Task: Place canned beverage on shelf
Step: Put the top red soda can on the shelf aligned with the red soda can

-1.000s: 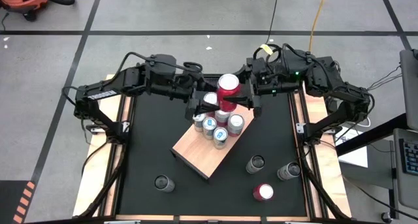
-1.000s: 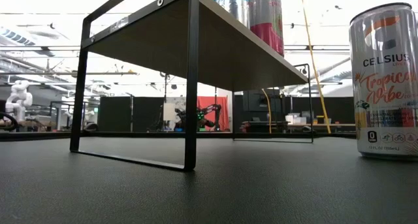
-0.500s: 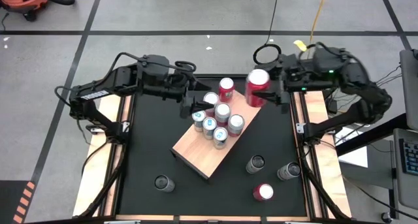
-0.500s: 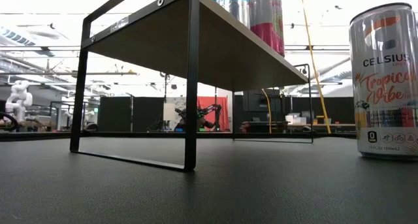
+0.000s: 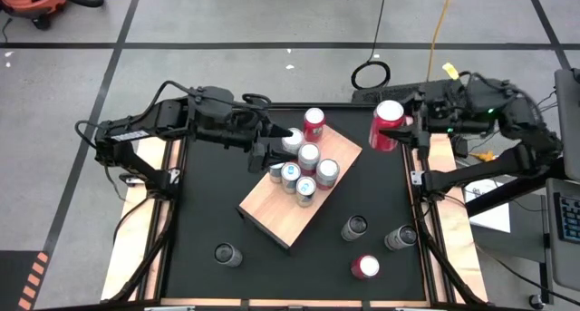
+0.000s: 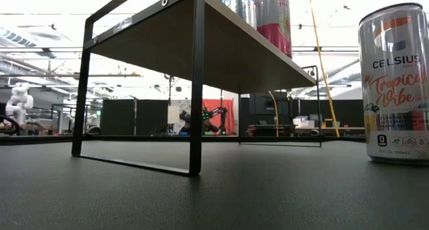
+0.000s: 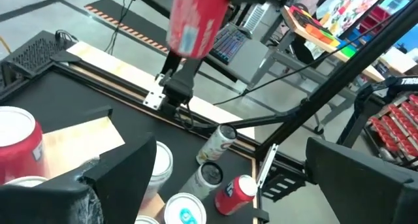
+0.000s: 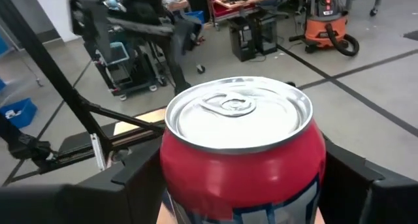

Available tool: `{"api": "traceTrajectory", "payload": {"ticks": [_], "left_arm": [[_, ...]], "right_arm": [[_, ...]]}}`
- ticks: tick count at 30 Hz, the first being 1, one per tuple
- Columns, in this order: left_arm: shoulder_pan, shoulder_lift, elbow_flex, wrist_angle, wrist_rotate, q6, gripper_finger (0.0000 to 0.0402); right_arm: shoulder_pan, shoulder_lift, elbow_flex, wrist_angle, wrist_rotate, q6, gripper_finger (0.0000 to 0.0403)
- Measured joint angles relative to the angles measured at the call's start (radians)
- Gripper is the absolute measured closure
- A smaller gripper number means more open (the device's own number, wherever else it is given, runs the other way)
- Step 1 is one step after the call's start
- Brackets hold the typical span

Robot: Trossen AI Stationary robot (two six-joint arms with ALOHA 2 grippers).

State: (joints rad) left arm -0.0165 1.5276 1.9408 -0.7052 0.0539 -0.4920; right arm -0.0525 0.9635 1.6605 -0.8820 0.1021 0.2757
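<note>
1 red can (image 5: 388, 125) fills the right jaws (image 5: 405, 130) (left jaws (image 5: 272, 148) wide, empty).

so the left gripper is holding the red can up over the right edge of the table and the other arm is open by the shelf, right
Not quite: the right gripper holds the red can, not the left. The high view shows it over the table's right edge, and the right wrist view shows the can between its fingers. The left gripper is the open one, by the shelf.
</note>
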Motion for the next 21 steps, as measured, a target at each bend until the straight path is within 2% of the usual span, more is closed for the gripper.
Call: {"api": "traceTrajectory", "payload": {"ticks": [11, 16, 21], "left_arm": [[-0.012, 0.000, 0.000, 0.000, -0.056, -0.053, 0.0007], [-0.012, 0.000, 0.000, -0.001, -0.081, -0.053, 0.0007], [-0.012, 0.000, 0.000, -0.001, -0.090, -0.054, 0.0007]], "right_arm": [[0.000, -0.184, -0.470, 0.391, 0.033, 0.027, 0.0120], [0.000, -0.224, -0.631, 0.528, 0.083, 0.027, 0.0120], [0.000, -0.246, -0.774, 0.677, 0.087, 0.031, 0.0120]]}}
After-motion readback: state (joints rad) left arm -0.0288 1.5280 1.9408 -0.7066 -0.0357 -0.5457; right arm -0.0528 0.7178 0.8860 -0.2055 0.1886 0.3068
